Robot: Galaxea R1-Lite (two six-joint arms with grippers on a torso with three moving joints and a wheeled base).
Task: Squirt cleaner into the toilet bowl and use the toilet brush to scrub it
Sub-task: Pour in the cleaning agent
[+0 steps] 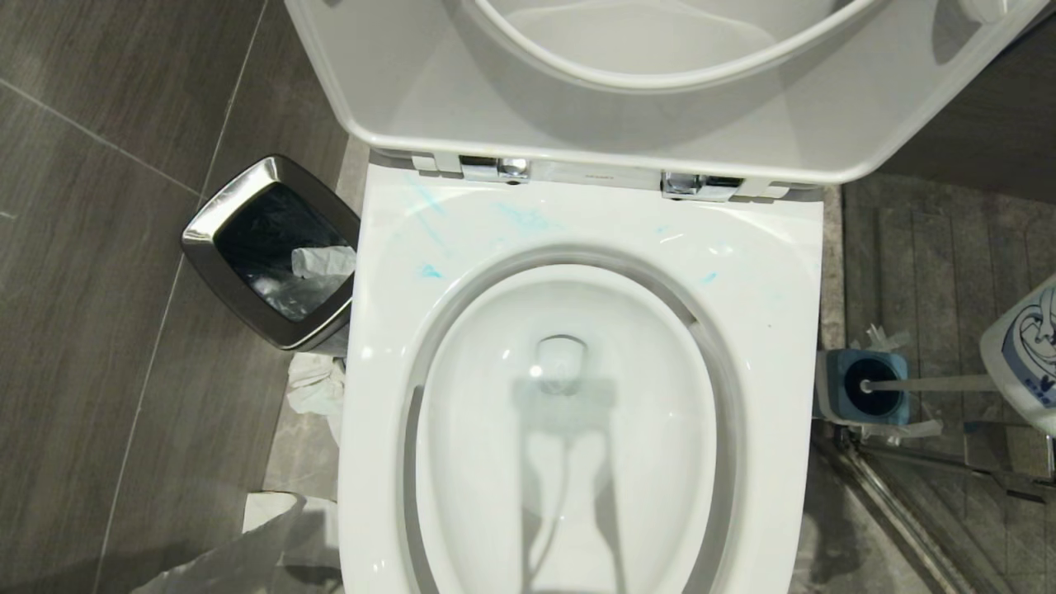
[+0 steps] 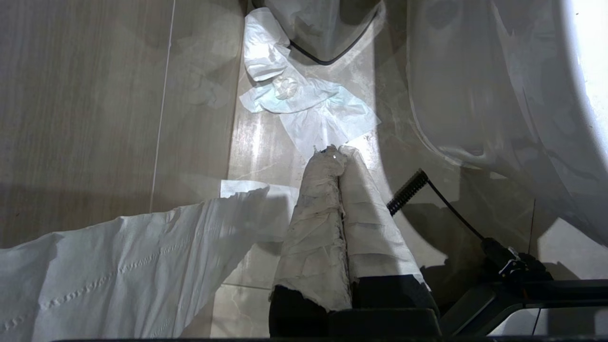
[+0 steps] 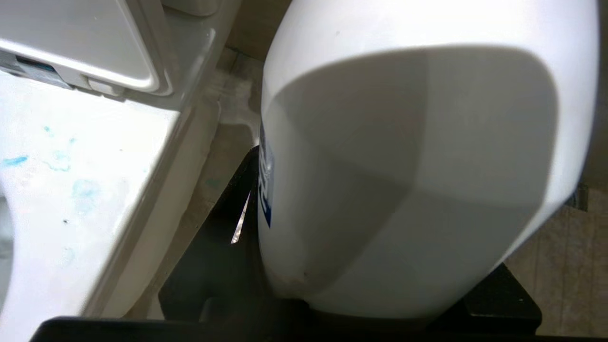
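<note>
Gripping a smooth white plastic bottle [image 3: 408, 166], presumably the cleaner's, the right gripper [image 3: 332, 304] has its jaws clamped on the body beside the toilet bowl [image 1: 784, 346], ready to tip over the glossy basin. Turquoise cleaner [image 1: 528, 219] smears the rim. The toilet brush [image 1: 928, 384] rests in its blue holder [image 1: 833, 388]. The left gripper [image 2: 338, 154], cloth-wrapped fingers pressed together, hangs low over crumpled tissue [image 2: 308, 104].
</note>
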